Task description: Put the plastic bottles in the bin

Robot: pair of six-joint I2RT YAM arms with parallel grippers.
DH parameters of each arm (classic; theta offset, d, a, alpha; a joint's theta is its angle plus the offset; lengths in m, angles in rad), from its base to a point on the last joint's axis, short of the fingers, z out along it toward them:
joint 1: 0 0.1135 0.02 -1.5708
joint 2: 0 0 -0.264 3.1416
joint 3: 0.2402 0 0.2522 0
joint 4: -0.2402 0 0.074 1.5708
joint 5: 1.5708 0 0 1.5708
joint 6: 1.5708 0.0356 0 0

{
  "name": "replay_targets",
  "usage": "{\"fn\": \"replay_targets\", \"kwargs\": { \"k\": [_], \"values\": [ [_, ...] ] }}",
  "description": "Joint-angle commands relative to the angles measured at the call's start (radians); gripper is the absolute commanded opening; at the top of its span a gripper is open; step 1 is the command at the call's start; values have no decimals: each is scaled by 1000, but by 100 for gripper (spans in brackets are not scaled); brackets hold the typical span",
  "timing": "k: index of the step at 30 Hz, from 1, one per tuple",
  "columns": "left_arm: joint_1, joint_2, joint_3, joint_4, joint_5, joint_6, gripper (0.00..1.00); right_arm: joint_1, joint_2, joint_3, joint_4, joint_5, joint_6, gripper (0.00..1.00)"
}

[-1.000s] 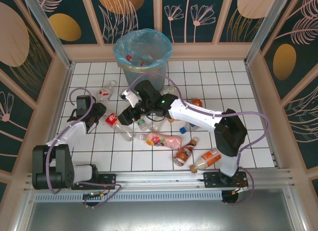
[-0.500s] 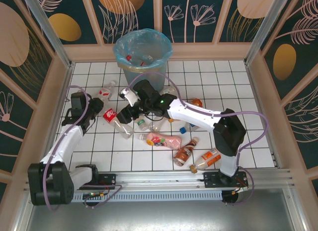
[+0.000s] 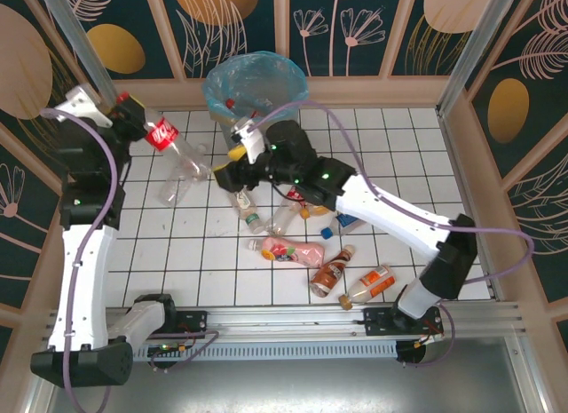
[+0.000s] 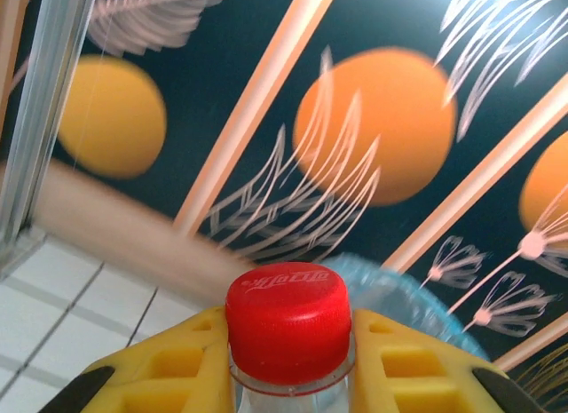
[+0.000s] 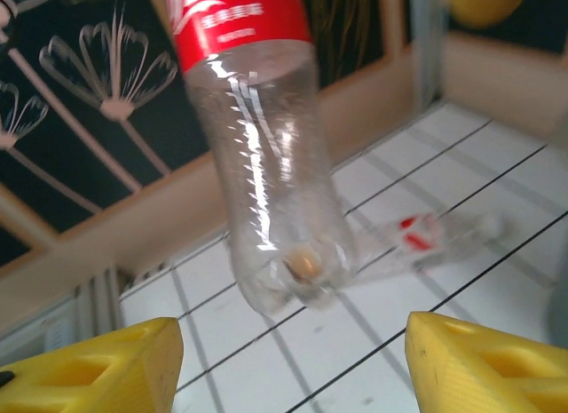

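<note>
My left gripper (image 4: 291, 367) clamped on red-label bottle (image 3: 164, 134) neck, hanging over table (image 3: 399, 138) far-left corner, short of bin (image 3: 293, 84). My right gripper (image 5: 293, 369) fingers wide, empty, close by. Worry: early release, bottle misses rim.

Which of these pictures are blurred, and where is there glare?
Top external: sharp and evenly lit. Left wrist: the red cap is fairly sharp, but the wall and the bin behind it are blurred. Right wrist: the bottle is smeared, with white glare streaks on its clear body, and the tiles behind it are soft too.
</note>
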Motion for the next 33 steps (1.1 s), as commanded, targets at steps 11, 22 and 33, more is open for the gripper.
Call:
{"fn": "replay_targets", "kwargs": {
  "k": [11, 22, 33],
  "values": [
    [-142, 493, 650, 195, 105, 216, 0, -148, -179, -40, 105, 181, -15, 67],
    [-205, 842, 858, 267, 229, 344, 0, -159, -157, -33, 82, 196, -30, 67],
    [-228, 862, 610, 324, 325, 477, 0, -161, -139, -70, 84, 162, -21, 67]
  ]
}}
